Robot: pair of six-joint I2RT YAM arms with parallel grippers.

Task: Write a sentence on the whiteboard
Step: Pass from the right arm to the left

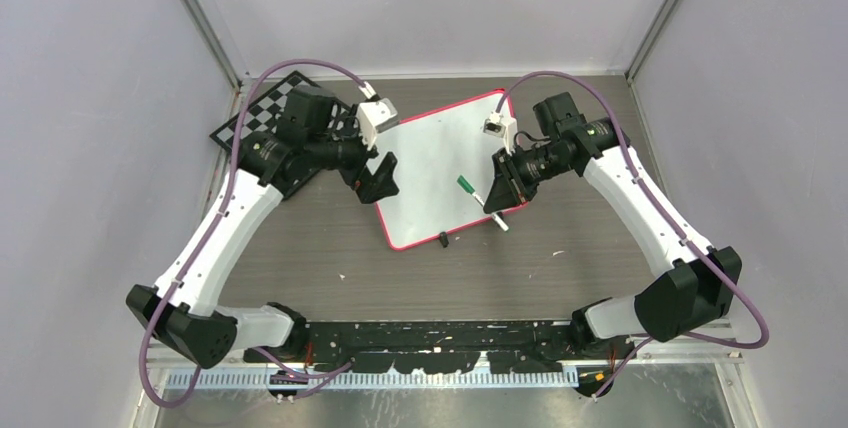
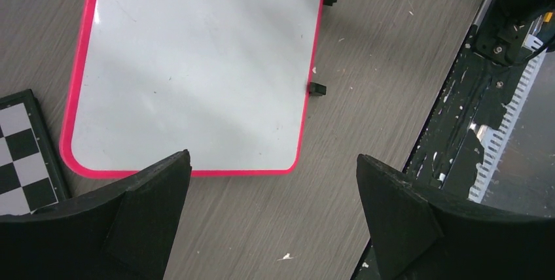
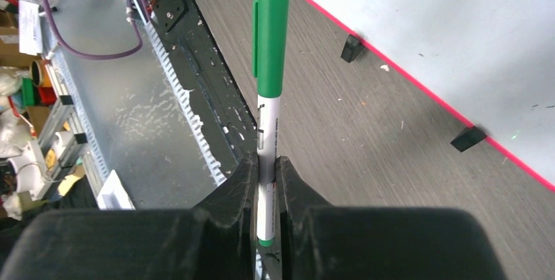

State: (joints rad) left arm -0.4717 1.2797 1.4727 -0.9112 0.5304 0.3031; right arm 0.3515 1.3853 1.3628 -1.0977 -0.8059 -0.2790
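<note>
Whiteboard [image 1: 430, 163] on table [image 1: 400, 278], chessboard [image 1: 262, 108] beyond board's left corner, marker [image 1: 466, 185] above board's near edge.

Both arms reach forward from their bases, elbows out, wrists angled inward. The left gripper [image 1: 380, 180] hangs with jaws spread wide (black, wedge-shaped fingers [image 2: 150, 214]); the right gripper [image 1: 497, 193] pinches a marker [image 3: 270, 44].

Whiteboard [image 1: 430, 163]: rectangular, glossy white face, rounded corners, thin red-pink rim
Feet [image 2: 317, 88]: two, small, black, along its near edge
Pose: flat on the tabletop [image 1: 330, 248], turned askew
Place: mid-tabletop, toward the far side
</note>
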